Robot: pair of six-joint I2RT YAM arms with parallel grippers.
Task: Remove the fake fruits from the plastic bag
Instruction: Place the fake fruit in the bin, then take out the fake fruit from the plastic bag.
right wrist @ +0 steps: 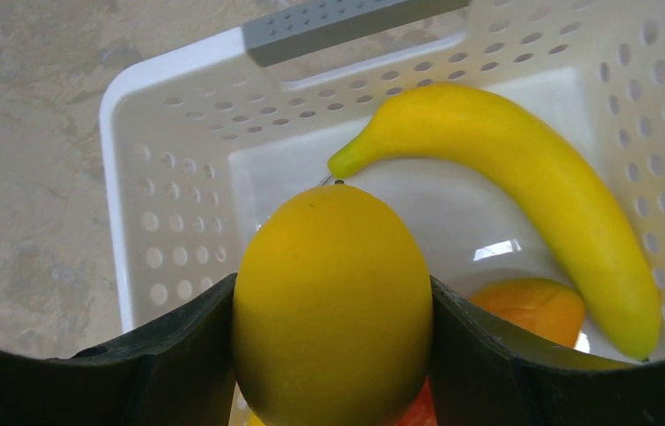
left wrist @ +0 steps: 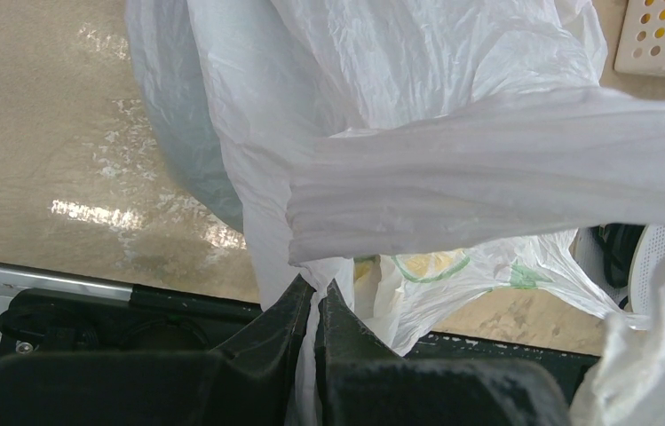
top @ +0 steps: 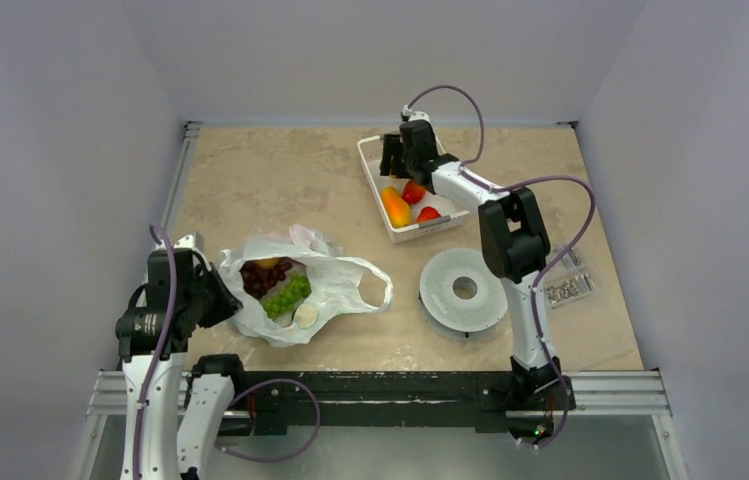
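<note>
The white plastic bag (top: 325,275) lies open at the front left, with a dark red grape bunch (top: 262,274), a green grape bunch (top: 287,296) and a pale round fruit (top: 305,316) inside. My left gripper (top: 218,300) is shut on the bag's left edge; in the left wrist view the gripper (left wrist: 318,297) pinches the plastic bag (left wrist: 453,169). My right gripper (top: 397,160) hovers over the white basket (top: 378,190). In the right wrist view the gripper (right wrist: 333,311) is opening around a yellow fruit (right wrist: 333,302) above the basket (right wrist: 178,124).
The basket holds an orange fruit (top: 396,206), two red fruits (top: 414,191), and a yellow banana (right wrist: 524,177). A white tape roll (top: 463,290) lies right of the bag. A small clear packet (top: 567,288) lies by the right edge.
</note>
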